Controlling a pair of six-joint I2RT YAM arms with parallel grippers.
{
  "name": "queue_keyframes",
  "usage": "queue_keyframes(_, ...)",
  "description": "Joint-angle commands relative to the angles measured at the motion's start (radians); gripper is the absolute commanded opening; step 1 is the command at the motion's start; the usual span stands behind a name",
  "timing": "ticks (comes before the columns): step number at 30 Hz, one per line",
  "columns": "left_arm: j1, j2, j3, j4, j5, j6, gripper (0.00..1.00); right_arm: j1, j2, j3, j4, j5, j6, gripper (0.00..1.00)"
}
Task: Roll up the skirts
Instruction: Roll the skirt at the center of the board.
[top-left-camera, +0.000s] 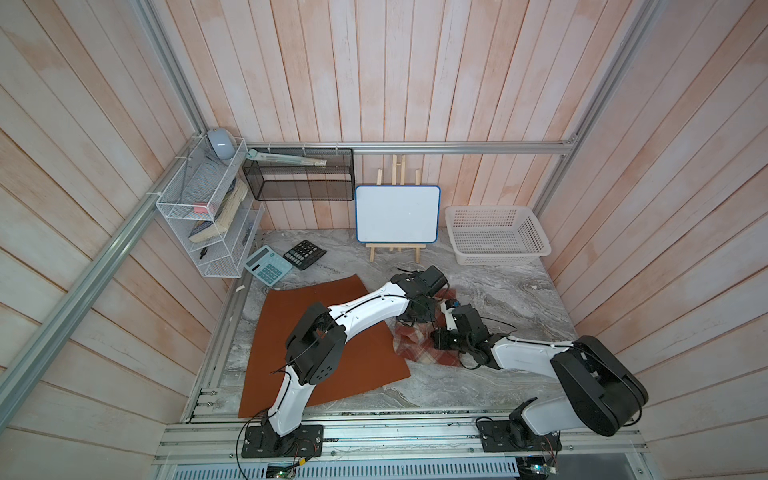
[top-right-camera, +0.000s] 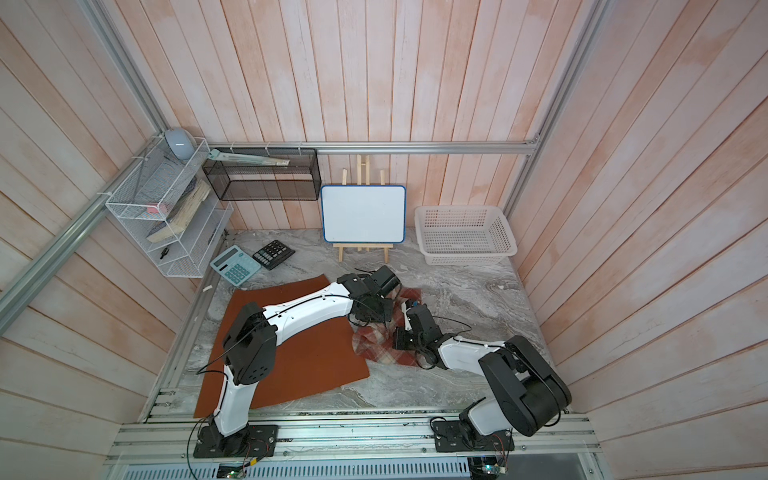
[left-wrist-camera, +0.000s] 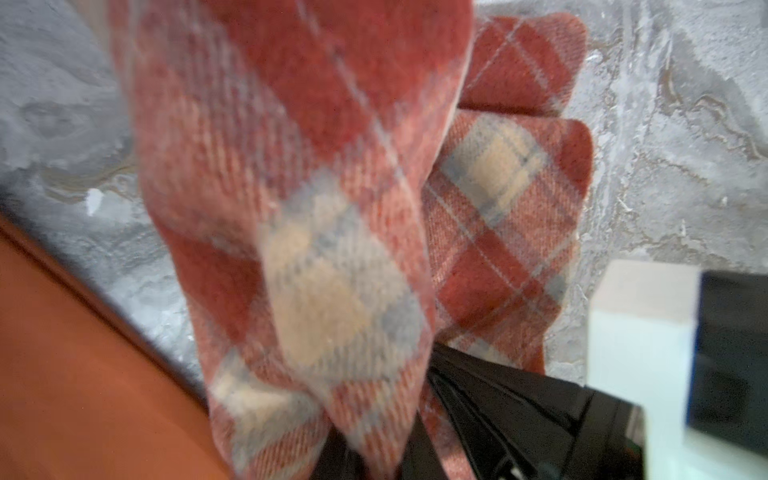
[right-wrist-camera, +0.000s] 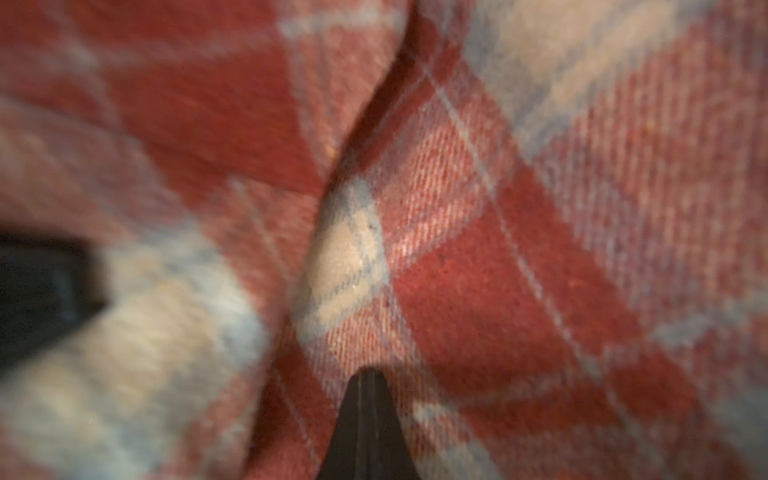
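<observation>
Because the plaid skirt (top-left-camera: 419, 353) is a thick woolly cloth, I expect it to be soft, a little heavy and not slippery. I think it will keep a fold only loosely, so a roll may spring open if it is let go too early. It lies bunched and partly folded on the tabletop (top-left-camera: 507, 299), just beside the orange skirt (top-left-camera: 282, 332), on the side toward the right arm. Both arms meet over it.

My right tool (right-wrist-camera: 365, 384) is clenched with its tip buried in the plaid folds. I cannot tell if a layer is pinched between the jaws. My left tool (top-left-camera: 417, 318) is also at this cloth, and a flap hangs very near its camera, but I cannot tell whether it grasps the flap or is released.

I would take hold at the folded edge, one tool near each end, so that the roll stays even.

The orange skirt lies flat under the left arm and is not rolled. It looks thinner and smoother, so it may slide on the marble.

The two calculators (top-left-camera: 286, 259), the whiteboard (top-left-camera: 397, 214) on its easel and the white basket (top-left-camera: 496, 241) stand well apart at the far side. What is really in the way is each arm for the other.
</observation>
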Motion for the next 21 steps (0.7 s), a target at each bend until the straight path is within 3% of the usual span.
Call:
queue_keyframes(1,-0.015,0.013,-0.005,0.102,0.048,-0.025,0.19,0.002,-0.016,-0.018,-0.055,-0.018,0.015,0.00)
queue_keyframes(4,-0.020,-0.009,-0.025,0.159,0.063,-0.037,0.25,0.001,-0.048,-0.018,-0.079,0.003,0.022,0.00)
queue_keyframes(7,-0.022,-0.032,-0.062,0.215,0.062,-0.039,0.31,0.002,-0.077,0.003,-0.138,0.029,0.016,0.06)
queue_keyframes(14,-0.021,-0.042,-0.140,0.295,0.081,-0.051,0.34,0.001,-0.284,0.050,-0.308,0.088,0.020,0.18)
queue_keyframes(18,-0.021,-0.043,-0.142,0.305,0.086,-0.046,0.38,0.000,-0.420,0.044,-0.380,0.163,0.023,0.16)
queue_keyframes(21,-0.021,-0.039,-0.145,0.329,0.119,-0.055,0.42,-0.045,-0.444,0.002,-0.378,0.160,0.019,0.05)
